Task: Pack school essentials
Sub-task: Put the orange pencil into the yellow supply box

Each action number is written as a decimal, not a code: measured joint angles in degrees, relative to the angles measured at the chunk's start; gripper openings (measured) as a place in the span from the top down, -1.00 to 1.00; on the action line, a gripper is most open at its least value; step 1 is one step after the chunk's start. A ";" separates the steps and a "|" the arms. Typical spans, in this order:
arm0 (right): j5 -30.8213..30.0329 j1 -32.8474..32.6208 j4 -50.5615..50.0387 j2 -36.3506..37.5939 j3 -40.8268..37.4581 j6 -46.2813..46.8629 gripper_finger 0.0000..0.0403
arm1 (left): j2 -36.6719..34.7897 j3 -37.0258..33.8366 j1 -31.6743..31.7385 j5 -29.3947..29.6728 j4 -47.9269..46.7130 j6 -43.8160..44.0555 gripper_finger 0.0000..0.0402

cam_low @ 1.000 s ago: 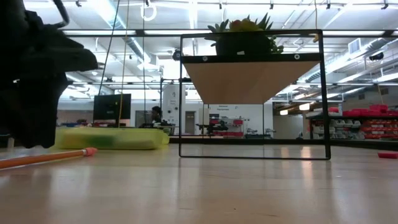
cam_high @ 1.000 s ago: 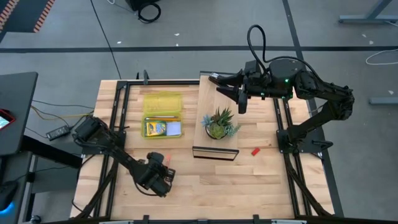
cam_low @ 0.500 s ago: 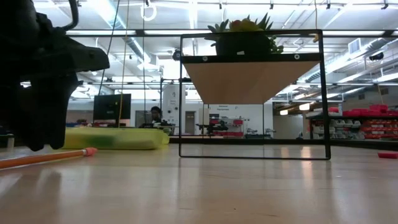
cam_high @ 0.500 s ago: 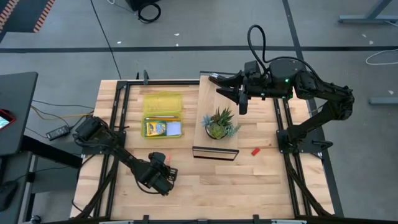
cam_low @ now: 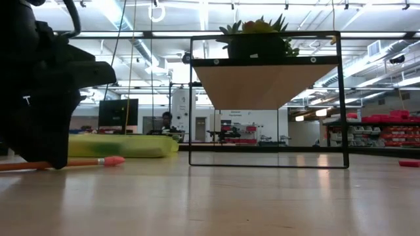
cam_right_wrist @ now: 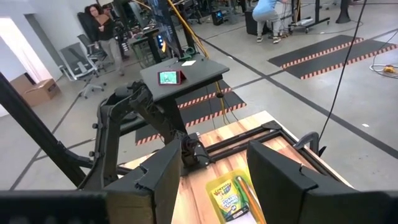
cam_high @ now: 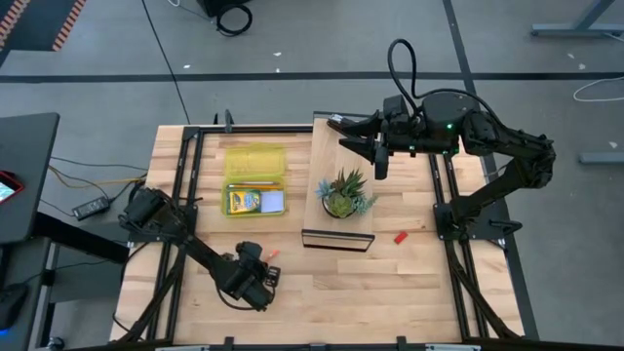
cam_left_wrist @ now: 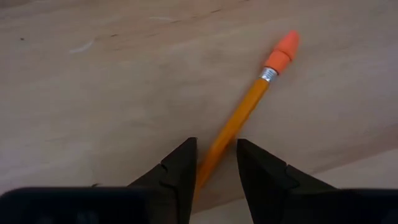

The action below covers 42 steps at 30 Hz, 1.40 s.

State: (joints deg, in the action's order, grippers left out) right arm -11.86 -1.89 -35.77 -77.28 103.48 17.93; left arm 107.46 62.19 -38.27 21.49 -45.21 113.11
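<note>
Straddling the orange pencil point(cam_left_wrist: 245, 118) on the bare wooden table point(cam_high: 390, 283), the left gripper point(cam_left_wrist: 214, 163) has its fingers slightly apart, one on each side of the shaft, near the front-left area. The right gripper point(cam_high: 363, 144) hangs spread open above the raised shelf, beside the potted plant point(cam_high: 343, 193), while the crayon box point(cam_high: 244, 201) sits in the yellow case point(cam_high: 255, 161).

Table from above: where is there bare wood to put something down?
Bare wood lies along the near edge of the table, between the left gripper and the red block. It is crowded around the yellow case, the plant and the right gripper above.
</note>
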 joint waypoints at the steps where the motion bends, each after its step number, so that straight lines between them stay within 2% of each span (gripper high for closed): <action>1: 0.00 0.00 0.10 0.00 0.00 0.00 0.06 | 0.00 -0.03 -0.17 -0.10 -0.13 -0.24 0.41; 5: 0.00 0.00 0.15 0.00 0.00 0.02 0.06 | 0.04 -0.13 -0.88 0.10 -0.30 -3.99 0.59; 9: 0.00 0.00 0.20 0.00 0.00 0.04 0.06 | 0.07 -0.22 -1.76 0.28 -0.47 -5.85 0.88; 11: 0.00 0.00 0.18 0.00 0.00 0.04 0.06 | 0.02 -0.65 -2.21 0.85 -0.15 -5.79 0.94; 25: 0.00 0.00 0.22 0.00 0.00 0.52 0.06 | -2.62 -0.83 -2.81 -1.67 -3.91 -10.15 0.94; 38: 0.00 0.00 0.22 0.00 0.00 0.92 0.06 | -7.65 -0.79 -2.14 1.36 -10.27 -12.58 0.94; 42: 0.00 0.00 0.26 0.00 0.00 0.76 0.06 | -10.55 -0.74 -1.43 3.18 -13.28 -16.34 0.95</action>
State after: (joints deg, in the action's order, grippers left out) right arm -11.86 -1.89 -35.51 -77.28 103.48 18.69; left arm 96.91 61.45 -39.71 24.66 -58.49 96.76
